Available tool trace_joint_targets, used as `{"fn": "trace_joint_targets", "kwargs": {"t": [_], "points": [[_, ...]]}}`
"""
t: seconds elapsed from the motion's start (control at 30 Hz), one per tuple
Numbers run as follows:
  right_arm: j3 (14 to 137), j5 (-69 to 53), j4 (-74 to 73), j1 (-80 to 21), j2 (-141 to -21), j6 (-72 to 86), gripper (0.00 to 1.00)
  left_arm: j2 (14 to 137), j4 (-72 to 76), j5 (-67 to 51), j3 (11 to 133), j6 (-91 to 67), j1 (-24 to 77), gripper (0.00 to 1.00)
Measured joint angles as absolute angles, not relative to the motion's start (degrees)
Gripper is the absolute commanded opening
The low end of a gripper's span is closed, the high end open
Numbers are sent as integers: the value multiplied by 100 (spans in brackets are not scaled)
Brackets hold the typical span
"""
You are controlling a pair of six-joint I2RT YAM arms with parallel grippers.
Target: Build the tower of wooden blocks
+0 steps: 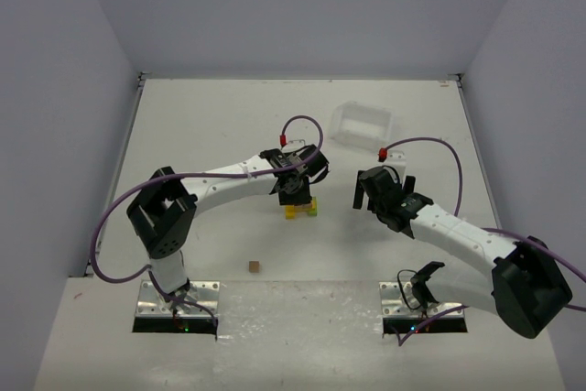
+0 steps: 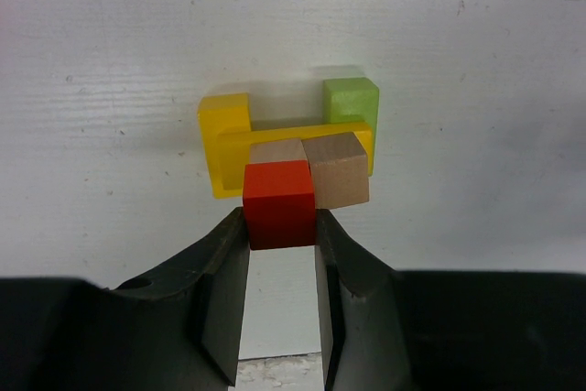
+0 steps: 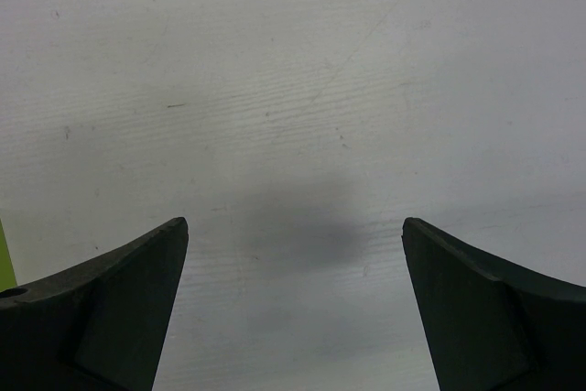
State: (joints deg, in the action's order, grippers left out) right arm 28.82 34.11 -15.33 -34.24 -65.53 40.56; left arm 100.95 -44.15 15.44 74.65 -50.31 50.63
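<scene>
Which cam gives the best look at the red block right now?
Left wrist. The red block sits centre frame, gripped by the left claw, against the brown blocks. Top external: the claw hides it; only the tower's yellow and green base peeks out. Right wrist: just table, no red block.

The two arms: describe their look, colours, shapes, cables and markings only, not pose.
Left arm and right arm match: white links, bulky black joint housings, each bolted to a silver base plate. A purple cable loops along each, ending in a red plug by the wrist. Left pincer and right pincer are black, with tapering fingers.
</scene>
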Motion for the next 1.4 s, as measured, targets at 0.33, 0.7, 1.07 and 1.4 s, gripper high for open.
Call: {"fn": "trace_joint_targets", "kwargs": {"t": [0.33, 0.7, 1.07, 1.4], "points": [[2882, 3411, -1549, -3420, -6569, 4055, 99, 10095, -4367, 1544, 7456, -5100, 5059, 15], [2882, 3411, -1549, -3420, -6615, 4054, 99, 10092, -4351, 1546, 7456, -5131, 5059, 15], [2882, 3409, -1551, -3420, -6720, 4053, 99, 10034, -4352, 1544, 7415, -5131, 5059, 16], [2882, 3410, -1551, -3391, -6786, 4053, 99, 10007, -4332, 1539, 7415, -5113, 5059, 17]]}}
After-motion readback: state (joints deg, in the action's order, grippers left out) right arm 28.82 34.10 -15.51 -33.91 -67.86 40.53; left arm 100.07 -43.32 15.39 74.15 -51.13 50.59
